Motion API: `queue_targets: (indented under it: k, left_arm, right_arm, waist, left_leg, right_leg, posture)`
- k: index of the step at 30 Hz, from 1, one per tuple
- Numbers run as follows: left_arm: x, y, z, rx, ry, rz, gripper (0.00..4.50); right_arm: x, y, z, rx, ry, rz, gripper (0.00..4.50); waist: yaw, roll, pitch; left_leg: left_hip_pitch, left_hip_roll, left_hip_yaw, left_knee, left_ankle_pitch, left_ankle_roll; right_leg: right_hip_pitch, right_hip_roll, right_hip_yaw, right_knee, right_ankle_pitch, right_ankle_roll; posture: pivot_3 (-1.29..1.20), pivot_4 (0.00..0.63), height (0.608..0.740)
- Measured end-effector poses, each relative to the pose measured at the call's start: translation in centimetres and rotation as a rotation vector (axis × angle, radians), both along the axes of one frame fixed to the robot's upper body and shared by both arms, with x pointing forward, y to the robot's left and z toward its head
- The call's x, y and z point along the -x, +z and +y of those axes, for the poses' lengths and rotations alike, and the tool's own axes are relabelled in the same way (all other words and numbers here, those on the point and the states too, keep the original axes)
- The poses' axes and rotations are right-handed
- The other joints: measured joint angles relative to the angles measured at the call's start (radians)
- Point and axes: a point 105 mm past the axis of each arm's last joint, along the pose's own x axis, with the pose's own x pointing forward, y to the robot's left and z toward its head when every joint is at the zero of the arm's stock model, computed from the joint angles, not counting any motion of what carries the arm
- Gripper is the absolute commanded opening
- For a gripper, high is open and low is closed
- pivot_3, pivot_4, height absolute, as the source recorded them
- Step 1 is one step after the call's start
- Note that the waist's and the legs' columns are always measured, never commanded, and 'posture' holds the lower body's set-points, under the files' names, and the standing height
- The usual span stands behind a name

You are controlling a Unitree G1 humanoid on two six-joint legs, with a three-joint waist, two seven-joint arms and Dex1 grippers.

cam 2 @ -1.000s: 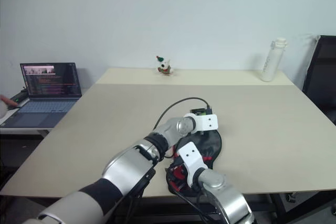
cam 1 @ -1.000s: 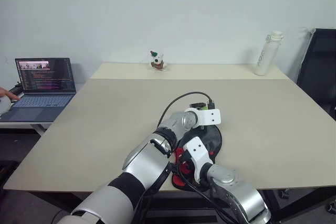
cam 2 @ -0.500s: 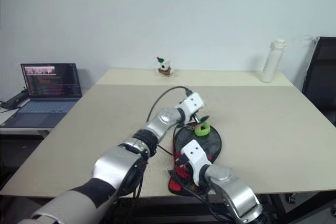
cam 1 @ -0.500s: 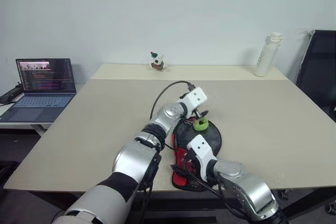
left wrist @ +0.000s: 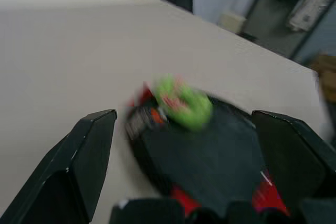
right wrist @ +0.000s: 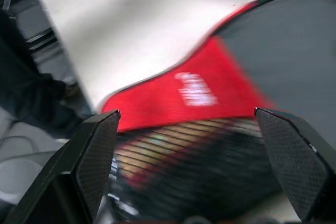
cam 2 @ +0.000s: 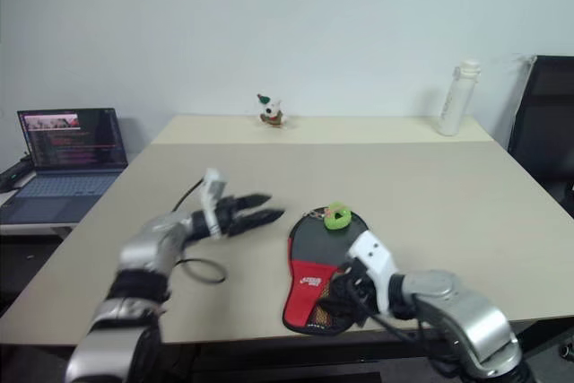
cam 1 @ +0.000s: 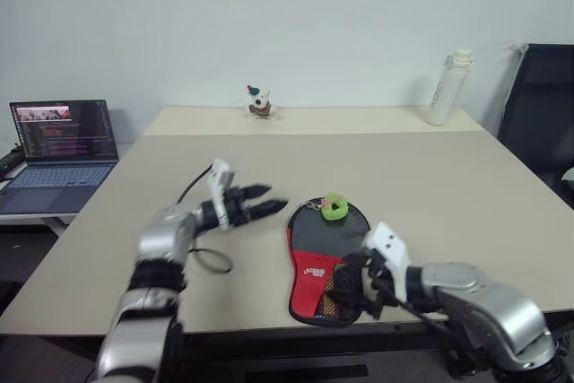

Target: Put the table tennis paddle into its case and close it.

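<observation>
Case lies flat near desk front edge, green obj on its top end. L gripper held level just left of case, fingers wide, empty. R gripper by case's mesh end, fingers wide, empty.

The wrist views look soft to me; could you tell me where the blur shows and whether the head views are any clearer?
Left wrist view: the green object and case are smeared. Right wrist view: the white logo and mesh streak. Head views: the table and bottle are crisp; the left gripper is slightly soft.
</observation>
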Motion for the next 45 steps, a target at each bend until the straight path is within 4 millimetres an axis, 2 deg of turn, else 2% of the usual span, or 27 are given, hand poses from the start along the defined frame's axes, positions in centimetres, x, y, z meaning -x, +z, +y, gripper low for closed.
queue_targets:
  k: [3, 6, 9, 12, 17, 20, 25, 29, 34, 39, 45]
  left_arm:
    - [2.8, -0.4, -0.9, -0.018, -0.094, 0.032, 4.48]
    - [3.9, -0.3, -2.1, -0.052, -0.135, 0.003, 4.48]
    - [4.0, -0.7, -3.4, -0.068, -0.146, -0.02, 4.48]
    - [3.6, -1.0, -4.7, -0.098, -0.16, -0.071, 4.48]
    - [1.8, -1.5, -7.3, -0.116, -0.158, -0.158, 4.48]
    - [1.3, -2.2, -9.0, -0.149, -0.202, -0.198, 4.48]
    - [1.0, -5.3, -8.6, -0.24, -0.21, -0.181, 4.48]
    - [1.0, -5.6, -8.7, -0.247, -0.214, -0.209, 4.48]
    - [1.0, -5.8, -8.8, -0.243, -0.215, -0.219, 4.48]
    - [1.1, -5.9, -8.9, -0.24, -0.218, -0.22, 4.48]
    - [1.4, -6.0, -8.9, -0.239, -0.217, -0.221, 4.48]
  right_arm:
    - [0.3, 0.6, -0.3, -0.013, 0.041, -0.003, 4.5]
    - [0.3, 0.8, -1.0, -0.003, 0.045, -0.004, 4.5]
    - [-0.2, 1.0, -2.1, 0.011, 0.015, -0.012, 4.5]
    - [-0.5, 1.4, -2.2, -0.006, 0.011, -0.012, 4.5]
    - [-2.8, 2.9, -2.7, -0.058, -0.091, -0.051, 4.5]
    - [-4.2, 3.4, -3.0, -0.085, -0.16, -0.05, 4.5]
    - [-6.5, 4.1, -3.1, -0.108, -0.244, -0.067, 4.5]
    - [-8.6, 4.2, -2.3, -0.099, -0.288, -0.103, 4.5]
    - [-12.1, 2.7, -1.3, -0.07, -0.379, -0.104, 4.5]
    - [-14.9, 1.2, -1.8, -0.022, -0.456, -0.101, 4.5]
    - [-17.0, 0.2, -2.7, 0.053, -0.482, -0.11, 4.5]
  waist:
    - [0.026, 0.001, 0.002]
    - [0.04, 0.001, 0.002]
    - [0.045, 0.001, 0.002]
    - [0.045, 0.002, 0.003]
    - [0.045, 0.002, 0.003]
    - [0.044, 0.002, 0.003]
    - [0.039, 0.003, 0.003]
    - [0.039, 0.003, 0.003]
    - [0.036, 0.003, 0.003]
    - [0.035, 0.004, 0.004]
    - [0.027, 0.005, 0.004]
  left_leg:
    - [0.0, 0.0, -0.002, 0.001, 0.0, 0.0]
    - [0.0, -0.001, -0.001, 0.003, 0.0, 0.0]
    - [0.0, -0.002, 0.0, 0.003, 0.0, 0.0]
    - [-0.001, -0.002, 0.0, 0.001, 0.0, 0.0]
    - [-0.001, -0.005, 0.001, 0.002, 0.0, 0.0]
    - [-0.001, -0.005, 0.001, 0.001, 0.0, 0.0]
    - [-0.001, -0.005, 0.002, 0.0, 0.0, 0.0]
    - [0.0, -0.005, 0.001, 0.0, 0.0, 0.0]
    - [0.0, -0.006, 0.002, 0.001, 0.0, 0.0]
    - [0.0, -0.006, 0.002, 0.0, 0.0, 0.0]
    - [0.001, -0.006, 0.002, 0.0, 0.0, 0.0]
  right_leg:
    - [0.001, -0.001, -0.002, -0.001, -0.001, -0.002]
    - [0.002, -0.002, 0.0, -0.001, -0.004, -0.007]
    - [0.001, -0.003, 0.0, -0.001, -0.004, -0.007]
    - [0.001, -0.002, 0.0, -0.001, -0.004, -0.007]
    - [0.001, -0.002, 0.0, -0.001, -0.002, -0.004]
    - [0.0, -0.001, 0.0, -0.001, -0.001, -0.003]
    - [-0.001, 0.0, 0.0, 0.0, -0.001, -0.003]
    - [0.0, 0.0, 0.0, 0.0, -0.001, -0.003]
    - [0.0, 0.0, 0.001, 0.001, -0.001, -0.003]
    - [0.0, 0.0, 0.001, 0.001, -0.001, -0.003]
    - [0.0, 0.0, 0.0, 0.001, -0.001, -0.003]
  posture:
    - [0.0, 0.15, 0.74]
    - [0.0, 0.15, 0.74]
    - [0.0, 0.15, 0.74]
    - [0.0, 0.15, 0.74]
    - [0.0, 0.15, 0.74]
    - [0.0, 0.15, 0.74]
    - [0.0, 0.15, 0.74]
    - [0.0, 0.15, 0.74]
    - [0.0, 0.15, 0.74]
    - [0.0, 0.15, 0.74]
    - [0.0, 0.15, 0.74]
